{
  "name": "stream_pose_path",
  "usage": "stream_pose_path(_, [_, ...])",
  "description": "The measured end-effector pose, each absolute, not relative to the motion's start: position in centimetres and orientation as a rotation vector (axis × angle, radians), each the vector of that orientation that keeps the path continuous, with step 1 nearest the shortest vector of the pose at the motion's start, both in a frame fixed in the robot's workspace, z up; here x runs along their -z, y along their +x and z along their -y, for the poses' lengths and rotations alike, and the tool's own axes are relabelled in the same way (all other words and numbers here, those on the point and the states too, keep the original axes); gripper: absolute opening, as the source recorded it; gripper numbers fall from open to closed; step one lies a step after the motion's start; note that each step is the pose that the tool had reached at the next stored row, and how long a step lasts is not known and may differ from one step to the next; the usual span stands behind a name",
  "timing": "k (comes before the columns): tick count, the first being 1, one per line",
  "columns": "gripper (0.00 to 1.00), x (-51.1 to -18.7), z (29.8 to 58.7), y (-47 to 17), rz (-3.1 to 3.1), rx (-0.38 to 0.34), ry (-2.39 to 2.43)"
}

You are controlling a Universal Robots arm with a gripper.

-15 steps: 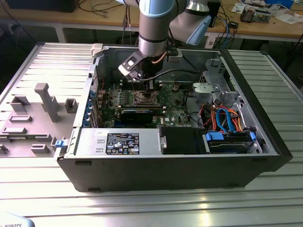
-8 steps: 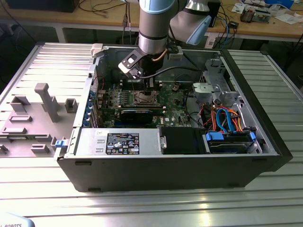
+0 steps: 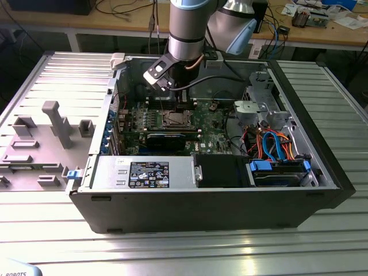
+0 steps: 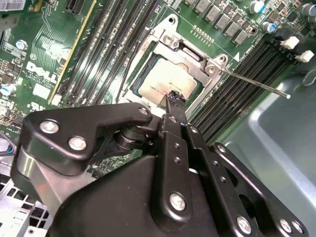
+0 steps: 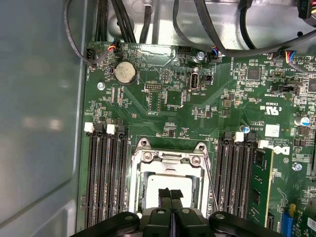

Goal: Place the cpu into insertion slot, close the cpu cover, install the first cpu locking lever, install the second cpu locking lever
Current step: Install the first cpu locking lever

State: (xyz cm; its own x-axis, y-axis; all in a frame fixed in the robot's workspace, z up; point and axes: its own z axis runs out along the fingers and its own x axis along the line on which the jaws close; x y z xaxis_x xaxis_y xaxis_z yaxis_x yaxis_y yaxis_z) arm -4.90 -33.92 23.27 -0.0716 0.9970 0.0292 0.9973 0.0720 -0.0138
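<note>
Inside the open computer case [image 3: 322, 172], the cpu [image 4: 158, 85] [image 5: 157, 181] lies flat in the insertion slot [image 3: 172, 119] on the green motherboard [image 5: 168, 106]. Around the chip lies the silvery cpu cover [image 4: 196, 63] [image 5: 139, 174], lowered over it. My gripper [image 4: 174, 97] [image 5: 171, 193] [image 3: 179, 107] is shut, with nothing between its black fingertips, and hovers at the chip's edge; I cannot tell if it touches. One thin locking lever [image 4: 256, 84] sticks out over the memory slots. A second thin lever [image 4: 124, 79] runs along the socket's other side.
Black memory slots [image 5: 106, 177] flank the socket on both sides. A coin battery [image 5: 125, 73] and cable plugs sit beyond it. A black heatsink bar [image 3: 167, 138], power supply [image 3: 144, 172] and coloured drive cables [image 3: 276, 144] fill the case. A grey fixture tray [image 3: 46, 135] lies at the exterior view's left.
</note>
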Motion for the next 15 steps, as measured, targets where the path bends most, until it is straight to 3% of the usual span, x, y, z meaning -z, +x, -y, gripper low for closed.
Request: stream_pose_path(15, [0.11,-25.2,33.9,-4.9,2.278,0.016,-2.119])
